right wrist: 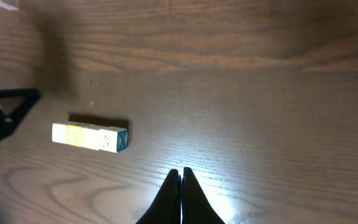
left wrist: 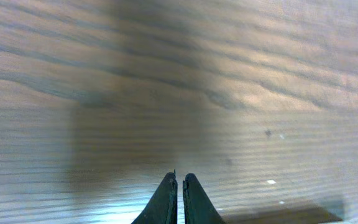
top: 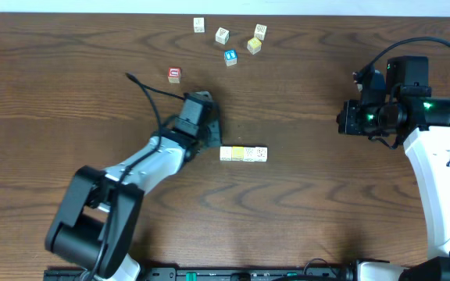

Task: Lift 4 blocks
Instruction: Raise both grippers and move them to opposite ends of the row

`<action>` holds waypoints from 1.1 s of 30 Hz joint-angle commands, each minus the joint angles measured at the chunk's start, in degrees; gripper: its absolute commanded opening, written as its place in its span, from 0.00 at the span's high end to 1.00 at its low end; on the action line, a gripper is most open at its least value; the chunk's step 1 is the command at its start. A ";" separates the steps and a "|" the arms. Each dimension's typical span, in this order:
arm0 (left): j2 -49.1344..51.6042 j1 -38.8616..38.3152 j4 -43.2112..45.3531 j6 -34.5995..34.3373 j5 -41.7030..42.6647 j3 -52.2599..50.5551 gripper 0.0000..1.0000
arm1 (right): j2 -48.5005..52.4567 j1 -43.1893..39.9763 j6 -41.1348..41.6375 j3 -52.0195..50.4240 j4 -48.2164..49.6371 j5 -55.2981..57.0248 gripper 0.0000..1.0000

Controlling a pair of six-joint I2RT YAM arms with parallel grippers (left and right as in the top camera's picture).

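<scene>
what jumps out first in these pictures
A tight row of blocks lies mid-table, one pale yellow among white ones. The left gripper, shut, sits close by its left end, while the right gripper, also shut, hangs well off to the right. Loose cubes scatter near the far edge.

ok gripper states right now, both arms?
Left gripper: closed, holding nothing.
Right gripper: closed, holding nothing.
</scene>
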 commanded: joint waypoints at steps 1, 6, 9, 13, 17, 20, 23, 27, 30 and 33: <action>-6.21 3.13 -2.38 4.33 -1.05 2.64 0.93 | -0.11 1.20 -1.33 -0.15 1.20 -3.02 0.99; -16.61 7.50 -12.17 8.02 -1.20 2.64 0.93 | -1.33 0.79 -4.35 -0.15 4.85 -12.52 0.99; -24.04 8.31 -17.70 9.88 -5.03 2.64 0.93 | -5.22 -0.15 -4.31 -0.15 6.60 -12.13 0.99; -35.82 6.54 -22.75 10.95 -13.81 2.62 0.93 | -14.91 -1.40 -3.87 -0.15 5.55 -5.49 0.99; -46.80 4.87 -29.77 11.10 -19.41 1.92 0.93 | -26.08 -1.55 -3.87 -0.15 0.50 2.12 0.99; -51.60 4.81 -32.85 11.02 -20.02 -0.35 0.93 | -30.62 -1.55 -2.67 -0.37 -3.06 3.96 0.99; -53.92 4.81 -32.39 8.70 -19.96 -4.83 0.93 | -32.83 -1.55 -0.50 -2.47 -5.95 7.48 0.99; -52.17 4.79 -28.50 4.98 -17.62 -10.25 0.93 | -32.06 -1.53 2.80 -8.24 -4.13 8.09 0.99; -48.41 4.81 -23.91 4.57 -14.64 -13.18 0.93 | -29.35 -1.42 4.57 -14.78 0.35 5.62 0.99; -43.60 4.81 -19.74 4.39 -11.34 -14.45 0.93 | -24.94 -1.31 5.35 -21.44 7.54 -1.66 0.99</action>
